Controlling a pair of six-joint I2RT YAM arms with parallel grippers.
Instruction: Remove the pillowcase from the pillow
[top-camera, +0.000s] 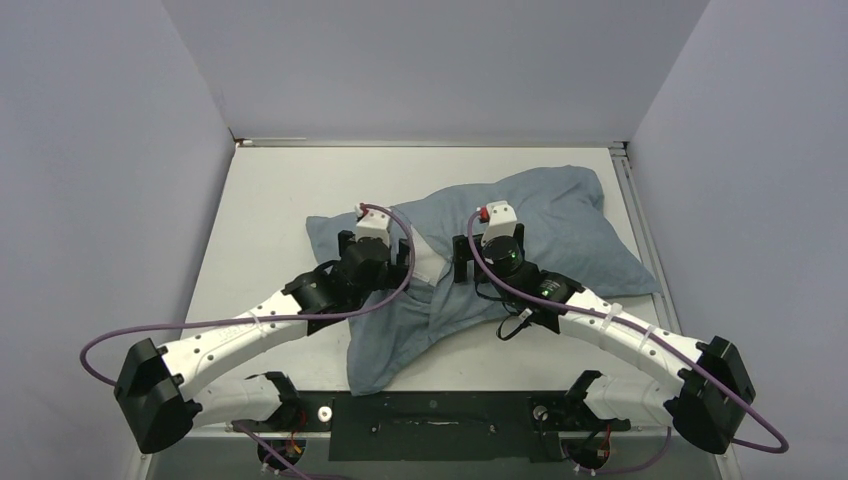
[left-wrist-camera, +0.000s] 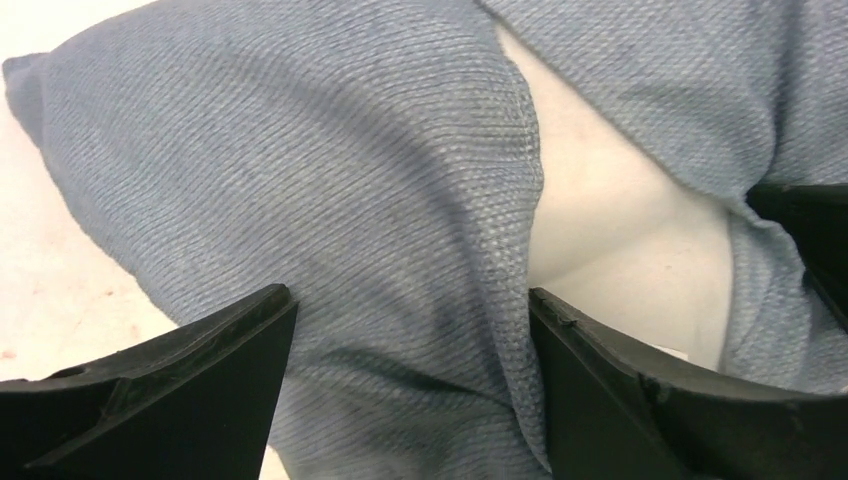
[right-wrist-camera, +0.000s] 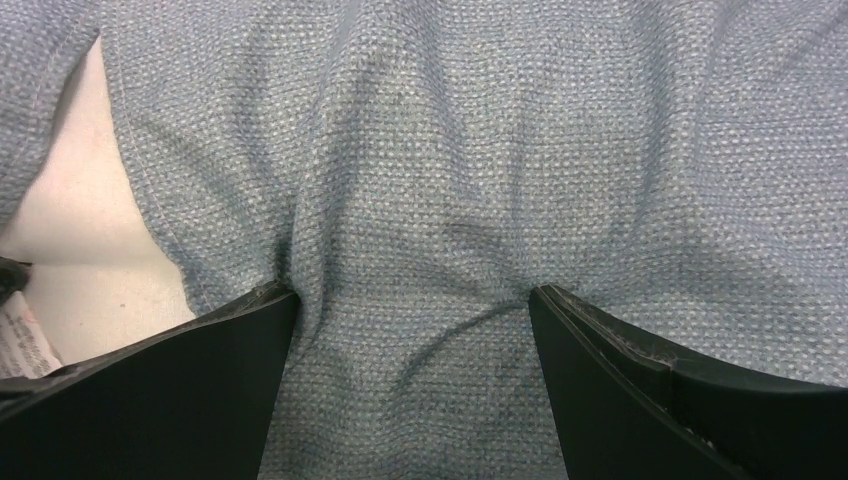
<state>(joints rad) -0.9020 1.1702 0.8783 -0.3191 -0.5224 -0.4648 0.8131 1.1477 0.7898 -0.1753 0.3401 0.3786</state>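
Jaws of left gripper (left-wrist-camera: 410, 292) and right gripper (right-wrist-camera: 410, 290) spread wide over pillowcase (top-camera: 560, 220), pillow (left-wrist-camera: 620, 230) bare between.

We see a flat white rectangular tabletop (top-camera: 270, 210) | plain pale lilac-grey back wall (top-camera: 430, 60) behind it, matching left wall (top-camera: 90, 180) and right wall (top-camera: 750, 180) closing our view | thin silvery metal strip (top-camera: 420, 143) along the far edge | flat black plate (top-camera: 430, 425) at the near edge | light even, shadows soft
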